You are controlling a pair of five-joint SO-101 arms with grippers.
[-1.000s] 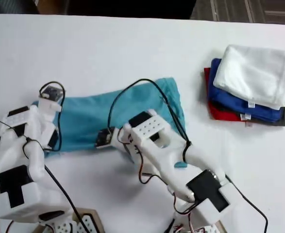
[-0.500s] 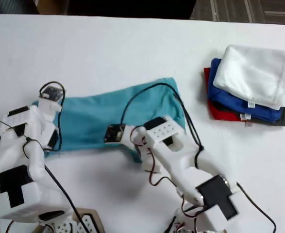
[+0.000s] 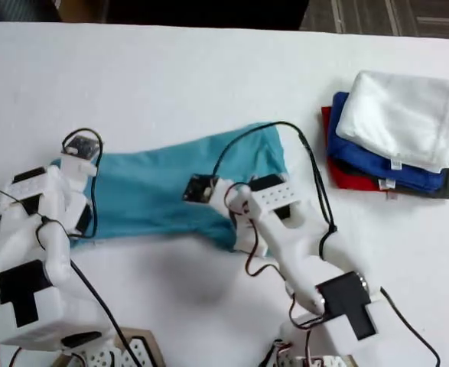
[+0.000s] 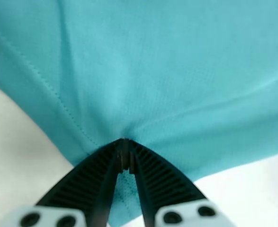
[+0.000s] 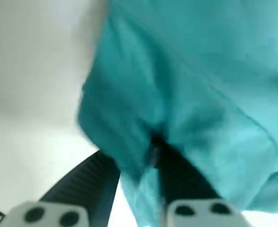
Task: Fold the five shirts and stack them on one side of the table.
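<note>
The teal shirt (image 3: 148,191) is partly hidden by the left arm (image 3: 37,229) and the right arm (image 3: 300,245); in the stack (image 3: 396,115), the lower shirts are mostly covered.

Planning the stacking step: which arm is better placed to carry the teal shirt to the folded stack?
Right, probably. The right fingers pinch the teal shirt at the end nearer the folded stack; the left fingers clamp the far end.

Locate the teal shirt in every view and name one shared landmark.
High view: teal shirt stretched across the white table, between the arms.
Left wrist view: teal shirt spread beyond the left gripper pinching its edge.
Right wrist view: teal shirt bunched in the right gripper.
Shared landmark: white table.
</note>
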